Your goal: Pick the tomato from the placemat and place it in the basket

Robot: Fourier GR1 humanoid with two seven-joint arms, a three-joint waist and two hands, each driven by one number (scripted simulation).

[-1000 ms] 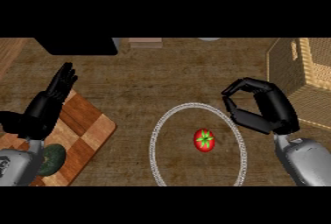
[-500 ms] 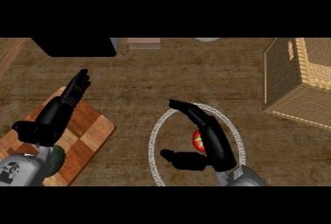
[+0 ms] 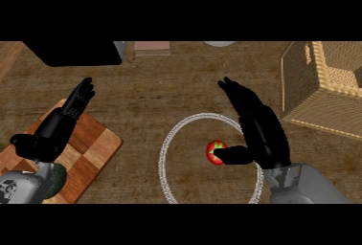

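Head view, left to right: the left hand (image 3: 53, 131) rests at the frame's left over a checkered wooden board (image 3: 92, 153), fingers straight and relaxed, holding nothing. Right of centre, the tomato (image 3: 214, 152) lies on the white-rimmed round placemat (image 3: 167, 158). The right hand (image 3: 258, 129) stands beside it, fingers extended toward the upper frame, thumb above the tomato, not clasping it. The wicker basket (image 3: 322, 91) sits upper right.
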